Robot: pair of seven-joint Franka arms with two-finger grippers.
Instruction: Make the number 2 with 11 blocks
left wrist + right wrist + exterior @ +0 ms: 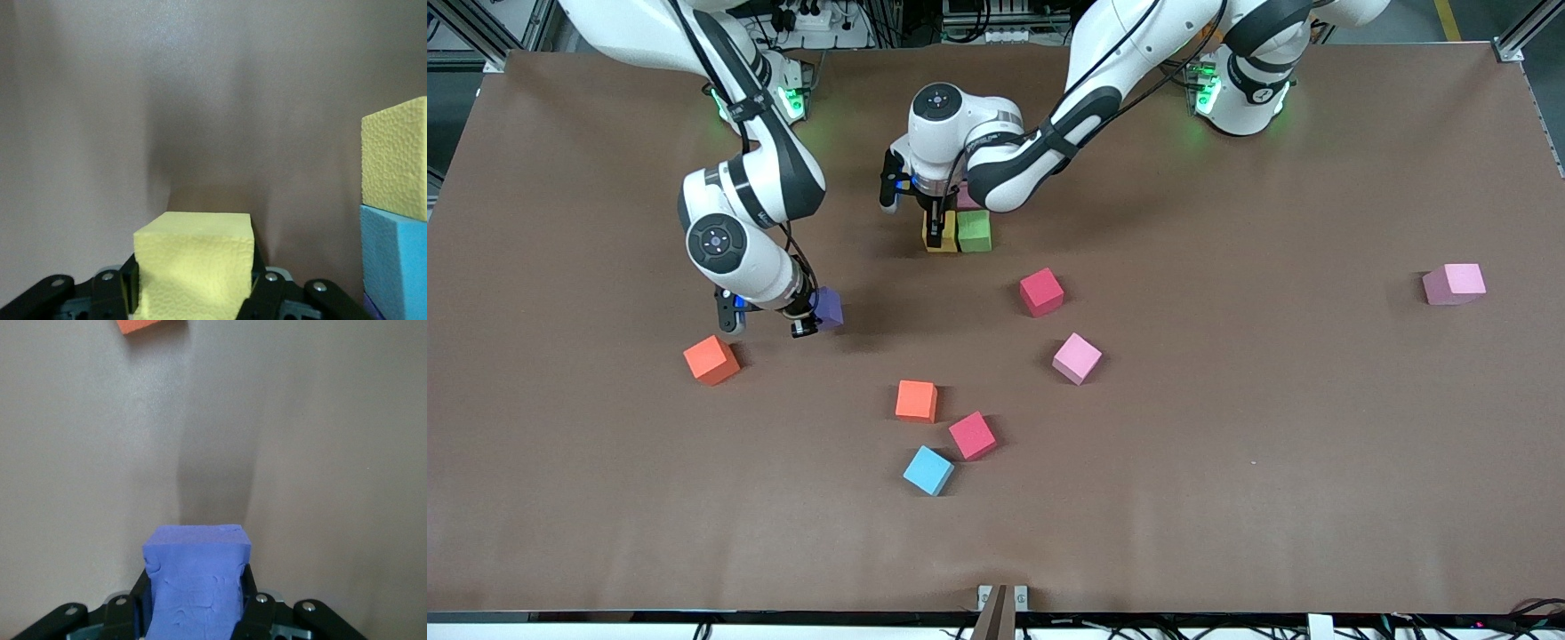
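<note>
No writing or labels show on any of the blocks, and nothing here is a container.

My left gripper [935, 236] is down at the small cluster near the middle of the table [1227, 498], fingers clamped on a yellow block [195, 267] that sits beside a green block [975, 230], with a pink block [967, 197] just peeking out under my wrist. My left arm reaches in from its base with the wrist pointing straight down. From my left wrist camera, another yellow cube [396, 157] and a light blue cube [395, 257] stand side by side in a row close by.

My right gripper [805, 318] is toward the right arm's end, fingers tight on a purple block [197, 583], its forearm folded and the wrist pointing down.

Loose on the table: an orange block [711, 359] near my right gripper, a second orange one [917, 400], two red blocks [1041, 292] [972, 436], a light blue block [928, 470], a pink one [1077, 357], and another pink one [1454, 284] well apart toward the left arm's end.
</note>
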